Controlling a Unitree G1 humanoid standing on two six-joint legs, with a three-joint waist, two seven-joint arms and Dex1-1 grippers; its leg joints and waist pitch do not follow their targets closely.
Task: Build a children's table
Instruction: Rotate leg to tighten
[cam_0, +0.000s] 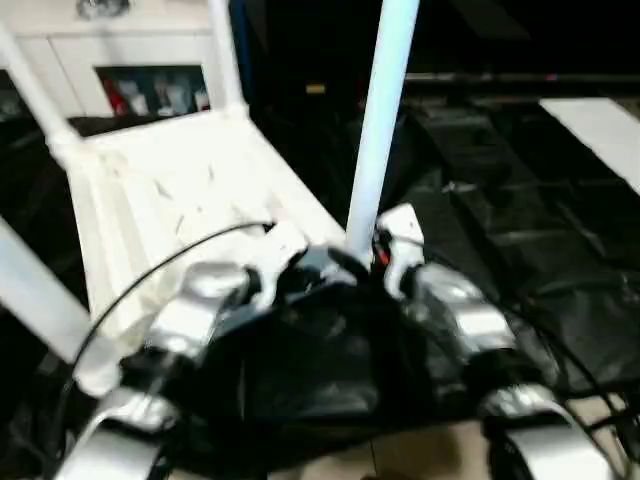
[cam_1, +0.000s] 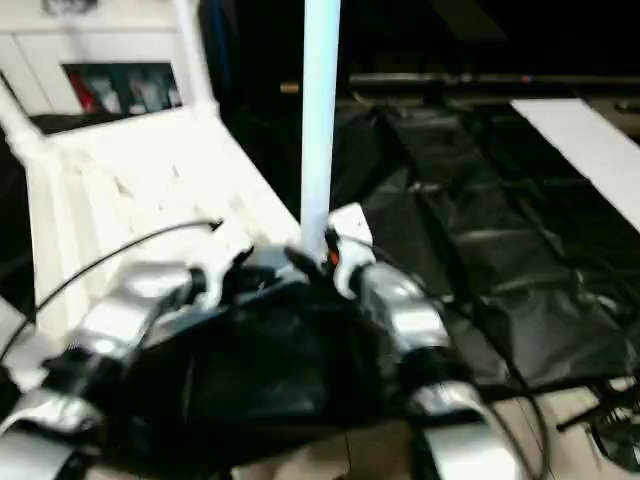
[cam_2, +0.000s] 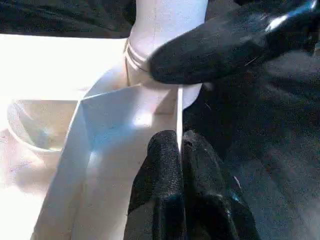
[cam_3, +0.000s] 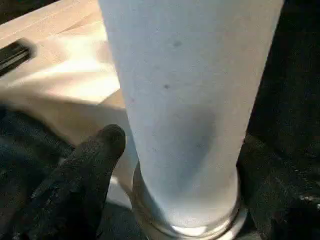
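- The tabletop (cam_0: 190, 190) is lying underside up on black sheeting (cam_0: 520, 230); a leg (cam_0: 380, 120) is standing in its near corner socket.
- The left gripper (cam_2: 179, 165) is pinching the tabletop's thin rib.
- The right gripper (cam_3: 175, 165) is standing spread around this leg.

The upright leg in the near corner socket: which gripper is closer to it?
Right. The right gripper straddles the leg; the left gripper pinches the tabletop's rim beside it.

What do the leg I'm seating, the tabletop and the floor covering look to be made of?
The leg: probably smooth matt white plastic tube, even in colour, with a moulded ridged collar at its base. The tabletop: likely glossy white moulded plastic, going by thin ribs and walls on its underside that catch the light. The floor covering: apparently thin black plastic sheeting, shiny, creased and wrinkled.
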